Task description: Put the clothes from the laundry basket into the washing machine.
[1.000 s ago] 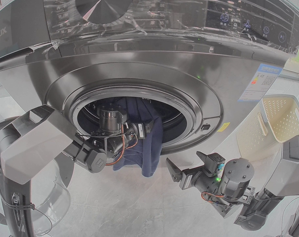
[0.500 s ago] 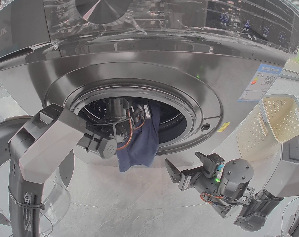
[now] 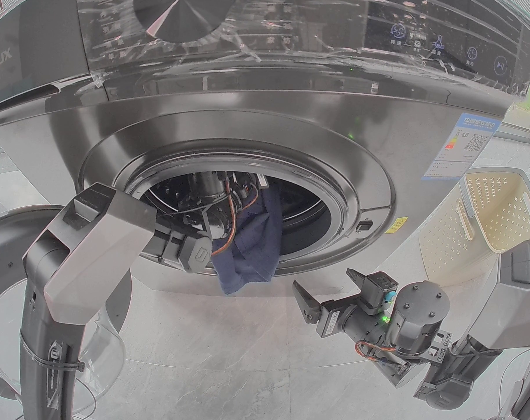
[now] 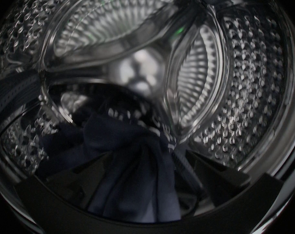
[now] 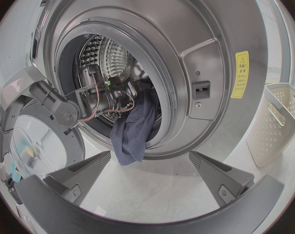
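Limp navy cloth [image 3: 250, 246], dimpled round steel drum [image 4: 251, 82]

I am standing in what seems to be a laundry corner. Whether it belongs to a home or a showroom, I cannot tell. A big grey front-loading washing machine [image 3: 230, 118] is taking up nearly all the space before me. Its round glass door [image 3: 8, 275] is hanging open to one side, and its perforated steel drum [image 4: 251, 82] is shining inside. A dark blue garment [image 3: 250, 252] is hanging over the lip of the opening. A cream laundry basket [image 3: 498, 217] with small holes is standing on the floor [image 3: 230, 357] beside the machine. The floor is showing pale, marble-like tiles. Clear protective film [image 3: 218, 42] is clinging to the control panel [image 3: 440, 36], and an energy label [image 3: 462, 144] is sticking on the front.
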Available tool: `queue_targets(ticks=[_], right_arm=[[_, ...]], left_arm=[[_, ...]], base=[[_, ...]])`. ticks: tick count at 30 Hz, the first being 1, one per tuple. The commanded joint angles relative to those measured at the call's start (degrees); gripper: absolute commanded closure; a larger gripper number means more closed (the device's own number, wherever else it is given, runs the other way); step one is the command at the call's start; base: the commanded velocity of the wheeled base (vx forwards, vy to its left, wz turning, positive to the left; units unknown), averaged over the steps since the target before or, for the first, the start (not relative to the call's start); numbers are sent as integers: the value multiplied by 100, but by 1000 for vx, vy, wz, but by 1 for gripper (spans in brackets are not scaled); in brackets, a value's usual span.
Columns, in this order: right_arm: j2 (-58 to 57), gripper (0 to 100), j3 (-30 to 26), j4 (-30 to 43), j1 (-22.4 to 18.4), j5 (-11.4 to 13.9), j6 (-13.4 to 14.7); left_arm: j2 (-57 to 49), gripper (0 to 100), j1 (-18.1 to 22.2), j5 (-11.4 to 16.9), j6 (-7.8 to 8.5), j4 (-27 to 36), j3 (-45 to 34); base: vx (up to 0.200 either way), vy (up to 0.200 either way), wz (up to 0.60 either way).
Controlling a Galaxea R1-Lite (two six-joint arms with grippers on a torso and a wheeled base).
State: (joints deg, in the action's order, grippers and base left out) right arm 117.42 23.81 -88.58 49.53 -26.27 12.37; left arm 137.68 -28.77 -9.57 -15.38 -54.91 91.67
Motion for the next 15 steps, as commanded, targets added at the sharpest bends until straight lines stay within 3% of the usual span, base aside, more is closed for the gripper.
queue_targets(ticks=[1, 8, 15], right_arm=[[18, 0, 1, -2, 4, -1, 2], [18, 0, -8, -2, 13, -1, 2], [-9, 0, 1, -10, 57, -1, 11]], left_arm=[[-725, 0, -111, 52, -8, -29, -1451], [-1261, 0, -129, 60, 36, 173, -2479], [-734, 0, -76, 245, 71, 244, -2329]], base=[[0, 0, 0], [0, 0, 0], [0, 0, 0]])
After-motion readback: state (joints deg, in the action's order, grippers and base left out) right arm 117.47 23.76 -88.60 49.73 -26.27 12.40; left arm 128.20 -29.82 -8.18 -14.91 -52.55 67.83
